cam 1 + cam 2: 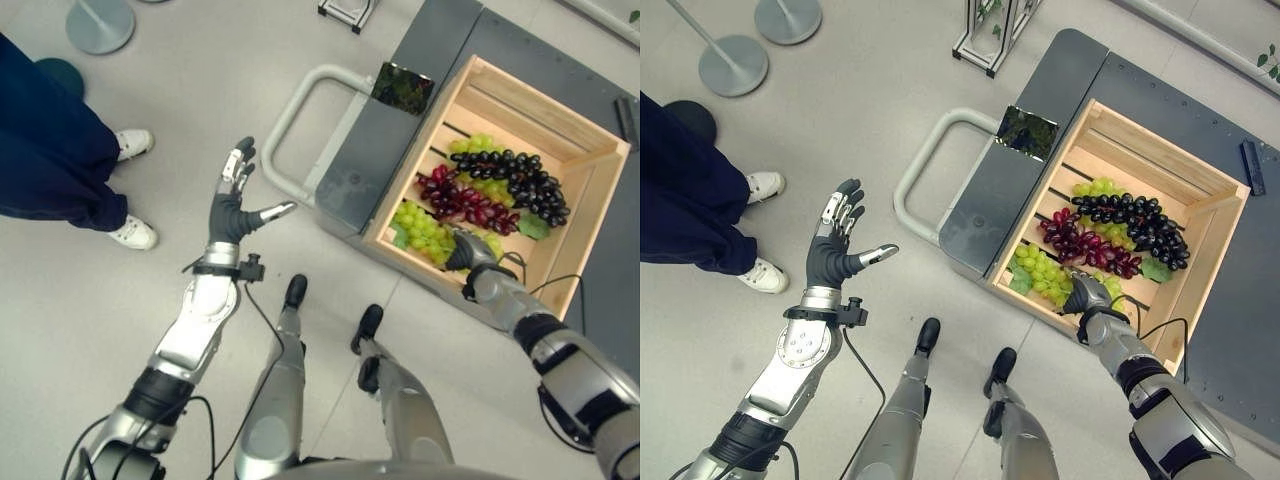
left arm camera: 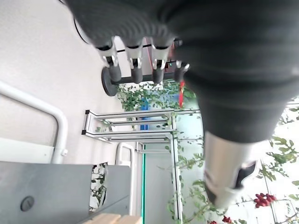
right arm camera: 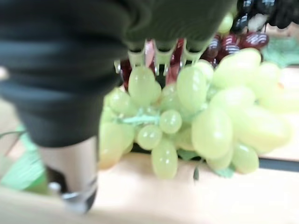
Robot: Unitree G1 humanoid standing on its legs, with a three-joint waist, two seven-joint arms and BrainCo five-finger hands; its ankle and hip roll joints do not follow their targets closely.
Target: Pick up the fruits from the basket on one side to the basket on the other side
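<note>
Pale grey floor under a grey metal cart; my right hand sits on the green grape bunch inside the open wooden slatted crate, finger closure I cannot tell; left hand hovers spread over floor; a loose grasp may tear grapes off.

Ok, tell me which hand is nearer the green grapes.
Right. The right hand is at the green grapes in the wooden crate; the left hand is raised over the floor, well away.
</note>
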